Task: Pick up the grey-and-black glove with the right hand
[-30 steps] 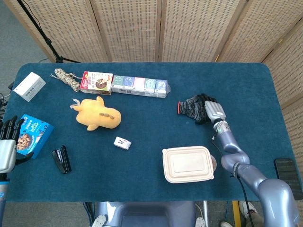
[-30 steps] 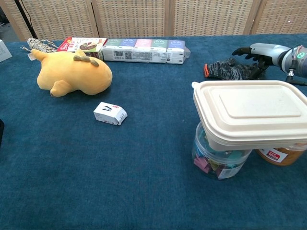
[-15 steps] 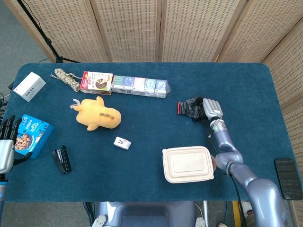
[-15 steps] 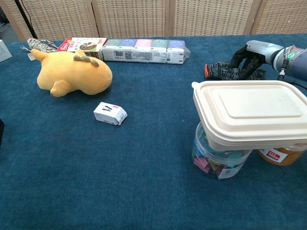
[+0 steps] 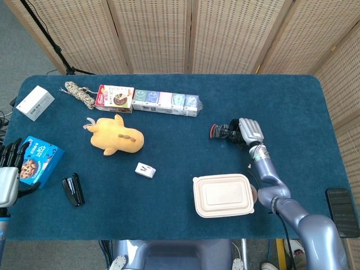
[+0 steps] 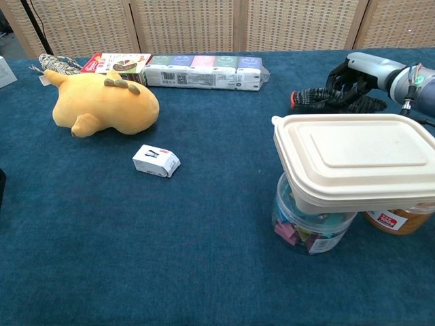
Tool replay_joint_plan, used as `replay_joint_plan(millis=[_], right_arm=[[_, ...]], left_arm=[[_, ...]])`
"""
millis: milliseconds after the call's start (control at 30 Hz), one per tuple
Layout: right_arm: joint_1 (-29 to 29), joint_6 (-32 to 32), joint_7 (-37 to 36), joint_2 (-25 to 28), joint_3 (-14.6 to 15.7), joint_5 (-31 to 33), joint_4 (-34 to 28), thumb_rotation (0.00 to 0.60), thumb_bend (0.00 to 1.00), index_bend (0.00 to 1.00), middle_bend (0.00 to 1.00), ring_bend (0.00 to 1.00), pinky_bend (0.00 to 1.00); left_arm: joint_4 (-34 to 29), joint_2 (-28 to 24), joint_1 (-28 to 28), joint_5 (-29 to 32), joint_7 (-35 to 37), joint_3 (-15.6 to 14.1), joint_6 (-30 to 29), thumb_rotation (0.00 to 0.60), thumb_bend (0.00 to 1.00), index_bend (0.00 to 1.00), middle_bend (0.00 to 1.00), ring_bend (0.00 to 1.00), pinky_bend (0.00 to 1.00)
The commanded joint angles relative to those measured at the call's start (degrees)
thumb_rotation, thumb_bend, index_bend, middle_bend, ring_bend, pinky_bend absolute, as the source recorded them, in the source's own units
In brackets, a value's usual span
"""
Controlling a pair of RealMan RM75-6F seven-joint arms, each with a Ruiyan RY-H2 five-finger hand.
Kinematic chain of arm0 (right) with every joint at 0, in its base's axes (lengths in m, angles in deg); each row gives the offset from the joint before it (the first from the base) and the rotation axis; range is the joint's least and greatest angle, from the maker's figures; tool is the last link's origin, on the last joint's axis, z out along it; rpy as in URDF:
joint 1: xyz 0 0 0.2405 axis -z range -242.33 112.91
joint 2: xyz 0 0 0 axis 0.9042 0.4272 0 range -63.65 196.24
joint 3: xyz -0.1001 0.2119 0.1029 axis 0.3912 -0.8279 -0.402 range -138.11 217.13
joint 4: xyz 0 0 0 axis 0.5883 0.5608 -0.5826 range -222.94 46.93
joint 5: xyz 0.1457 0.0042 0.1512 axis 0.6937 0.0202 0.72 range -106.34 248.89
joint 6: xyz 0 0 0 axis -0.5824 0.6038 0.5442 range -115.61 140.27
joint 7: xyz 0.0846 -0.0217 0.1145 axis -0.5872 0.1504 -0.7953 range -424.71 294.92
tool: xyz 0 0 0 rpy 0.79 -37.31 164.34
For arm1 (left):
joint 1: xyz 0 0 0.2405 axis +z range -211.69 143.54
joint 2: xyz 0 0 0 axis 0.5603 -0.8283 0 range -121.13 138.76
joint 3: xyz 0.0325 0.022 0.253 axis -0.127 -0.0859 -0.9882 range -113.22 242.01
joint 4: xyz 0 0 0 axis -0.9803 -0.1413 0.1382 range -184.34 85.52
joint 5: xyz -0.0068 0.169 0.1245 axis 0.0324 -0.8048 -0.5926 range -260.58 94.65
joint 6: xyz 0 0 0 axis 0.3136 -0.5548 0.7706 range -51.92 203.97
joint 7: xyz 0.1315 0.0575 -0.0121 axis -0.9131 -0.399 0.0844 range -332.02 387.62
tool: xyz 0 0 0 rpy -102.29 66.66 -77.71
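Observation:
The grey-and-black glove [image 5: 223,132] with its red cuff lies bunched on the blue table, right of centre; the chest view shows the glove [image 6: 318,99] just behind the lidded container. My right hand [image 5: 248,130] sits on the glove's right end, and its fingers [image 6: 346,73] curl down into the fabric and grip it. The part of the glove under the palm is hidden. Far away at the table's left edge, my left hand [image 5: 8,175] is spread, holding nothing, beside a blue snack box [image 5: 37,160].
A beige lidded container [image 5: 223,195] stands just in front of the glove, stacked on jars [image 6: 309,227]. A yellow plush [image 5: 117,136], a small white box [image 5: 145,170], a black stapler [image 5: 73,189], a row of cartons [image 5: 149,99] and a rope [image 5: 79,93] lie to the left.
My right hand's fingers have curled down from stretched out onto the glove. The glove has been gathered into a tighter bunch under the hand. The left hand barely moved.

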Motion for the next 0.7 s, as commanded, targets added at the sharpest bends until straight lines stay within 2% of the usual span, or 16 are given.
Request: replay_joint_plan(millis=[33,233,500,700], right_arm=[[1.0,-2.4,0.1,2.7,0.4,-1.1,-4.2,0.600,0.43,0.55,0.59,0.54,0.61],[2.5,-4.3,1.3,7.7,-0.7,0.0,-14.3,0.600,0.44,0.55,0.59,0.54,0.61],[3.7,-6.4,6.9,13.9,-2.7,3.2,-30.4,0.600,0.45,0.55,0.60,0.54,0.61],[4.1,-6.6,11.6,16.9,-4.0,7.9,-40.9,0.600,0.45,0.55,0.60,0.54,0.61]], left_arm=[[-0.1,-0.7,-0.6,-1.1,1.5,-0.3,0.9,0.600,0.04,0.00,0.00,0.00,0.00],[0.9,-3.3,-4.0,-5.0,7.2,-1.2,5.7,0.600,0.04,0.00,0.00,0.00,0.00],[4.4,-7.7,-14.2,-13.9,20.2,-3.0,17.2,0.600,0.04,0.00,0.00,0.00,0.00],[5.2,-7.8,-21.6,-19.1,29.3,-3.8,22.2,0.600,0.04,0.00,0.00,0.00,0.00]])
